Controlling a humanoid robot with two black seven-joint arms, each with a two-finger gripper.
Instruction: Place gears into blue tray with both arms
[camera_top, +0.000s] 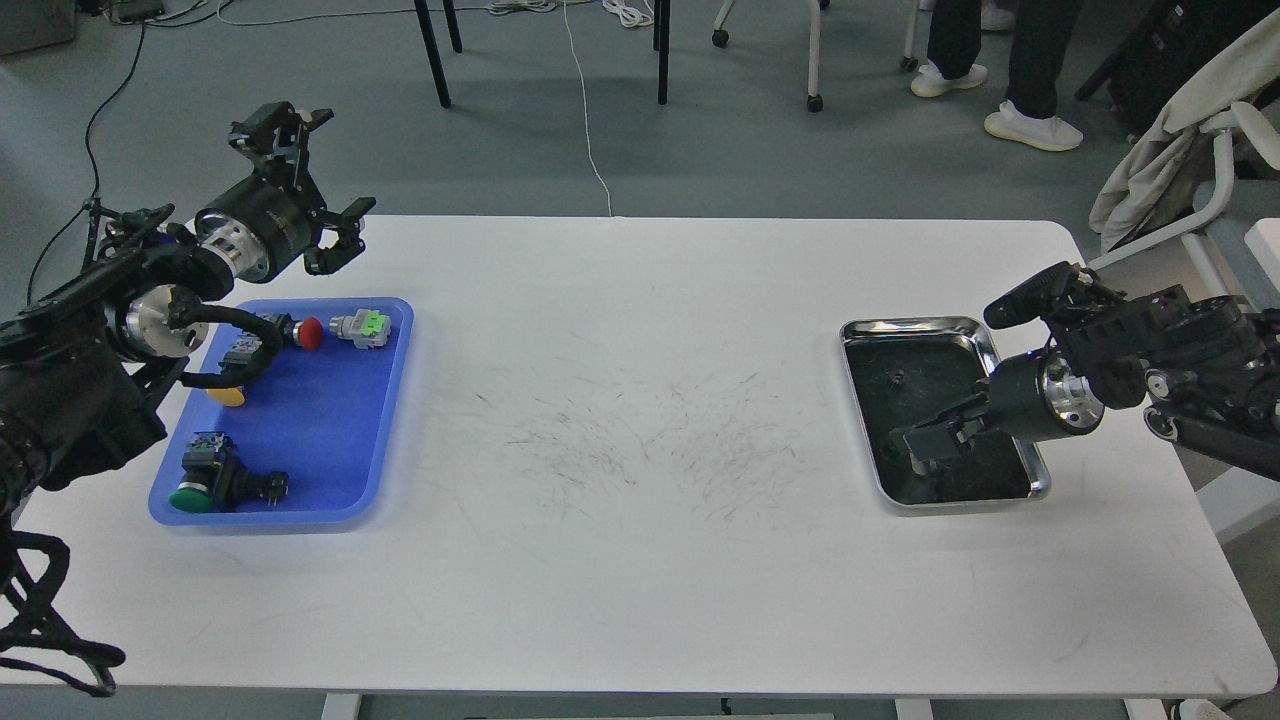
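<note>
One gear lying in steel tray, just beyond right gripper; second not made out. Right jaws unreadable. Left gripper spread wide, empty, blue tray below it. Gearless: nothing delivered.

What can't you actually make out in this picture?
- Head view: second gear, hidden by the right gripper over the steel tray; only one gear shows.
- Right gripper open or shut: too dark.
- Yellow push-button: partly behind the left arm's cable.
</note>
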